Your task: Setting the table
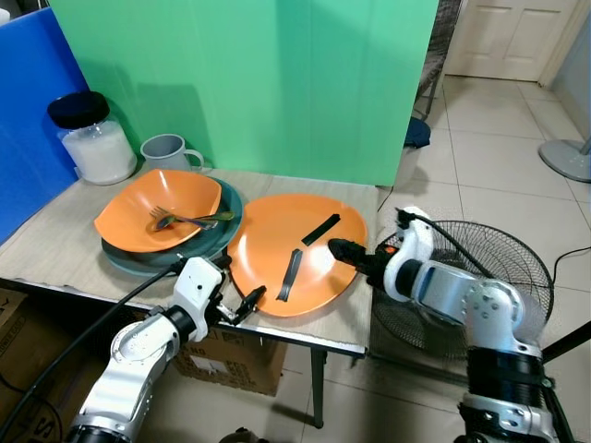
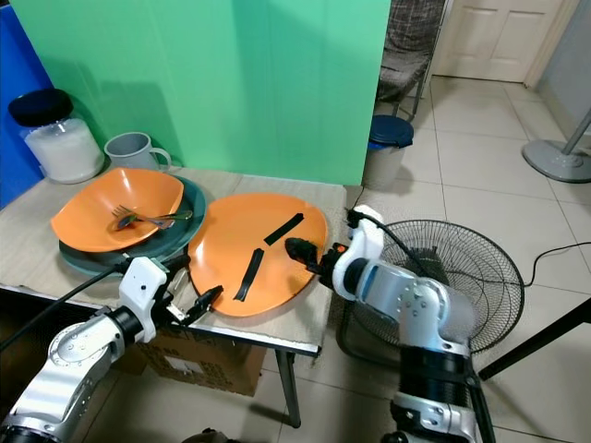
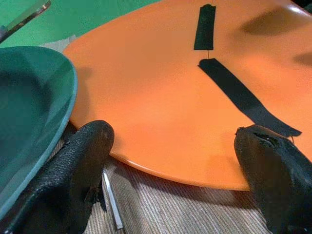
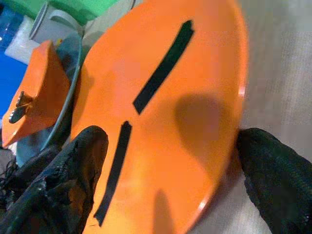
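A large orange plate [image 1: 295, 254] marked with two black tape strips [image 1: 290, 274] lay flat on the wooden table [image 1: 55, 242], between the two grippers. The left gripper [image 1: 247, 303] sat at the plate's near edge, its fingers [image 3: 73, 175] spread apart on either side of the rim without clamping it. The right gripper [image 1: 340, 249] reached in at the plate's right side, fingers [image 4: 68, 180] also apart. Beyond the left gripper, a fork [image 1: 189, 219] rested in an orange bowl [image 1: 157, 208] on a teal plate [image 1: 214, 238].
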Available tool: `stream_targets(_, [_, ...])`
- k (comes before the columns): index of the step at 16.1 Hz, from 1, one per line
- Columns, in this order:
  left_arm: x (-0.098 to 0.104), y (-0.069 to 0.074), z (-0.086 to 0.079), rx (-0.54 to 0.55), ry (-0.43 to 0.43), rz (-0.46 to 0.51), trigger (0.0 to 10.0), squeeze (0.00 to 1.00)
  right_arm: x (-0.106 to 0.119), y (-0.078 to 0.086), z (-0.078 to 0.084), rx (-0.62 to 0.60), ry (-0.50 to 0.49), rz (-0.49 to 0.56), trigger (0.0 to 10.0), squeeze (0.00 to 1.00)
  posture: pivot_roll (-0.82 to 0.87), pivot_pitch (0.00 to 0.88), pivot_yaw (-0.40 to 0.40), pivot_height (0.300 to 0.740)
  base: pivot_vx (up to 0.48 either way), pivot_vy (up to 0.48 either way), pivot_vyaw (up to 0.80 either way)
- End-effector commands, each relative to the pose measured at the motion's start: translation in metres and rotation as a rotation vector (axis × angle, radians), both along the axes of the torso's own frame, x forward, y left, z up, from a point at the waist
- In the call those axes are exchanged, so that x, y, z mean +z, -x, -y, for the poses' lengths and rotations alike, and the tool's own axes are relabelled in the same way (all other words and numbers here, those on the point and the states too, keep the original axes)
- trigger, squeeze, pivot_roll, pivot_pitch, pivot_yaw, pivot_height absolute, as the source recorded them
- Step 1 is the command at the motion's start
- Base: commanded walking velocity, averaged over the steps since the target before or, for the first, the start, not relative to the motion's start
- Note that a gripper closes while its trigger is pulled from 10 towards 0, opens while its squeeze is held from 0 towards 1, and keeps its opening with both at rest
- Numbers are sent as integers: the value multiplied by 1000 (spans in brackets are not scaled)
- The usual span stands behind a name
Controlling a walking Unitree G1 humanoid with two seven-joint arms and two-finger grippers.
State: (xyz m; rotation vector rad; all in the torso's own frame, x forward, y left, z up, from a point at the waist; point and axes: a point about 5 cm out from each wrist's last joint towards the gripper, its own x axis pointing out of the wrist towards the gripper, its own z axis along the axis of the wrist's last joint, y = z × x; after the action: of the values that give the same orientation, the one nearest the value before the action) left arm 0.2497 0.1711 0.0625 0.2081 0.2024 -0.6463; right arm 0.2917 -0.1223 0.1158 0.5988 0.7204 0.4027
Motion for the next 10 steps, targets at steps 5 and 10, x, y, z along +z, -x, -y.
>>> stream_targets(5, [-20, 12, 5, -44, -26, -88, 10000, 0, -10, -4, -15, 30, -72, 4, 10000, 0, 79, 0, 33, 740, 0, 0, 0])
stream_targets(10, [-17, 9, 7, -53, -17, -66, 10000, 0, -31, 0, -23, -2, -347, -33, 0, 0, 83, 0, 35, 740, 0, 0, 0])
